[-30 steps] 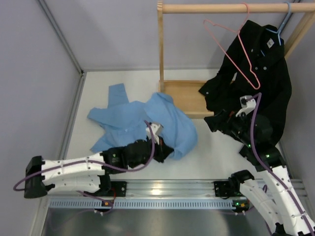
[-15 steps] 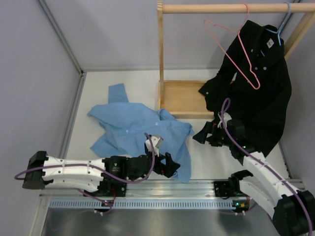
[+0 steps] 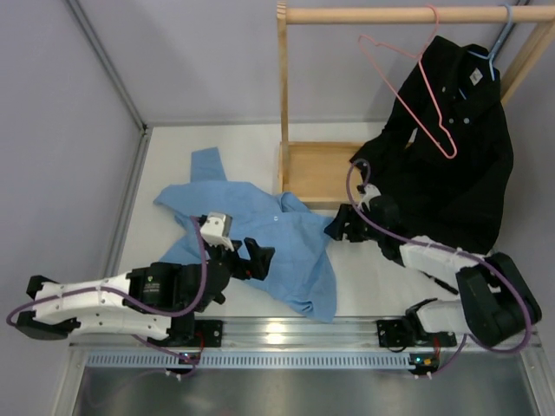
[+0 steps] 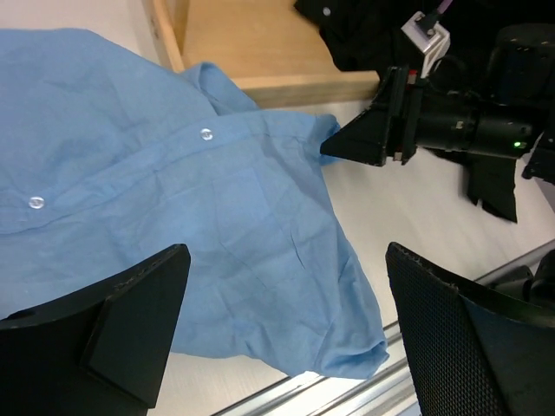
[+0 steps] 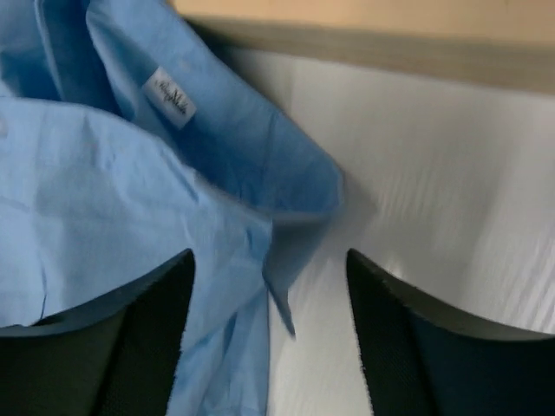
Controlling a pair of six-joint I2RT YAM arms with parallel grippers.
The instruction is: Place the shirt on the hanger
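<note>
The light blue shirt (image 3: 260, 227) lies crumpled on the white table, its collar end toward the wooden rack. My left gripper (image 3: 252, 259) hovers open over its near half; in the left wrist view the cloth (image 4: 173, 199) lies below the spread fingers (image 4: 286, 347), which touch nothing. My right gripper (image 3: 336, 227) is low at the shirt's right edge, open, with the collar tip (image 5: 286, 260) between its fingers (image 5: 269, 338), not pinched. The pink hanger (image 3: 434, 94) hangs empty from the wooden rail (image 3: 390, 14).
A black shirt (image 3: 455, 173) hangs on a pale blue hanger (image 3: 496, 48) at the rail's right end and drapes over the rack's wooden base tray (image 3: 323, 169). The rack post (image 3: 283, 95) stands behind the shirt. A metal rail (image 3: 286, 334) runs along the near edge.
My left gripper let go of the shirt, opened and drew back to the left. The shirt settled flatter. My right arm swung left from the black shirt to the blue collar, its jaws narrowing slightly.
</note>
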